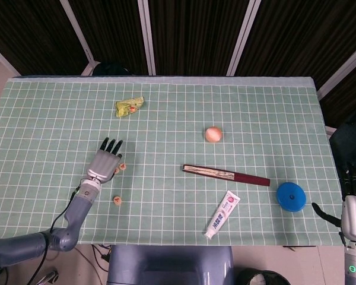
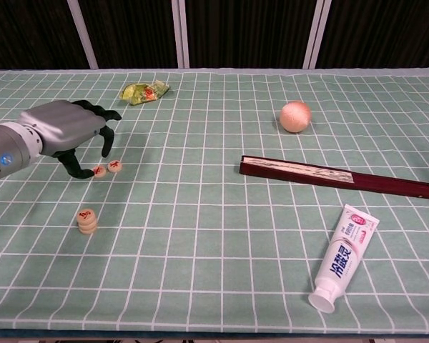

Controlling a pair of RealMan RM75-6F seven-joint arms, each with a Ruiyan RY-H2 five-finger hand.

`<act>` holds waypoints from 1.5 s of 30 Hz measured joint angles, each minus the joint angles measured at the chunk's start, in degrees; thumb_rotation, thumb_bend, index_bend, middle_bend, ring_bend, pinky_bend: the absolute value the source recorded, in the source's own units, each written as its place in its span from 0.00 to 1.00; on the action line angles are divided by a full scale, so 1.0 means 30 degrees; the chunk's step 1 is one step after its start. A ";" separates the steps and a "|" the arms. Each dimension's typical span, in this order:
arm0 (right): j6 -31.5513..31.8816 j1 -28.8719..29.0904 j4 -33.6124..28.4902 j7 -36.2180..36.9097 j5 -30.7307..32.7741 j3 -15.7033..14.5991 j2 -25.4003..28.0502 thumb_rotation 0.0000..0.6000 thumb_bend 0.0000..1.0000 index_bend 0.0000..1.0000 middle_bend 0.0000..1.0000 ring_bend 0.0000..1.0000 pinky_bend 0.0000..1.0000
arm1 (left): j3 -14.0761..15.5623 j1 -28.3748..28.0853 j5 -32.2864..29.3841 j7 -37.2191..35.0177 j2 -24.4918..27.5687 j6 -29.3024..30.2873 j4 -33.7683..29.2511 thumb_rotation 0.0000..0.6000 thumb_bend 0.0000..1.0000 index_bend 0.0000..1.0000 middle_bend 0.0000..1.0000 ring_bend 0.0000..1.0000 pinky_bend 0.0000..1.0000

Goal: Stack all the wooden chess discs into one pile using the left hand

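Left hand: the grey metal left hand with black fingers (image 2: 64, 131) is poised over the two loose discs, fingers spread and curved downward, nothing held. In the chest view its thumb tip is at, perhaps touching, the nearer loose disc; contact cannot be confirmed.

Loose discs: two flat round wooden chess discs with red characters (image 2: 106, 168) lie side by side on the green checked tablecloth (image 2: 214, 236), just beside each other and directly under the fingertips. In the head view the hand (image 1: 104, 163) partly covers them (image 1: 122, 167).

Pile: a short stack of the same wooden discs (image 2: 86, 221) stands nearer the table's front edge, apart from the loose pair; it also shows in the head view (image 1: 116, 200).

Step in hand: judged to be the reach for a pickup; one loose disc is about to be pinched.

Next move: likely a close of thumb and a finger on the nearer disc without nudging its neighbour, a lift, then a carry toward the stack and a level placement on top.

Right hand: the right hand (image 1: 355, 205) hangs at the table's right edge, fingers apart, holding nothing.

Other things: crumpled yellow-green wrapper (image 2: 144, 91), pale orange ball (image 2: 295, 116), closed dark red folding fan (image 2: 336, 176), white toothpaste tube (image 2: 339, 256), blue round disc (image 1: 291, 196).
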 measured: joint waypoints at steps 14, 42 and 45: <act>0.0014 0.0003 0.0010 0.0012 0.0025 0.0024 -0.0012 1.00 0.23 0.09 0.01 0.00 0.00 | 0.0475 -0.0105 -0.0215 0.0266 -0.0261 0.0057 0.0399 1.00 0.26 0.46 0.00 0.00 0.00; -0.0024 0.0006 -0.0001 -0.0011 0.0084 0.0028 -0.0002 1.00 0.23 0.09 0.01 0.00 0.00 | 0.0667 -0.0332 -0.0462 0.0643 -0.0590 0.0311 0.0632 1.00 0.29 0.47 0.00 0.00 0.00; -0.0025 0.0004 0.0001 -0.0007 0.0079 0.0023 0.0007 1.00 0.23 0.09 0.01 0.00 0.00 | 0.0675 -0.0346 -0.0566 0.0760 -0.0648 0.0329 0.0693 1.00 0.29 0.46 0.00 0.00 0.00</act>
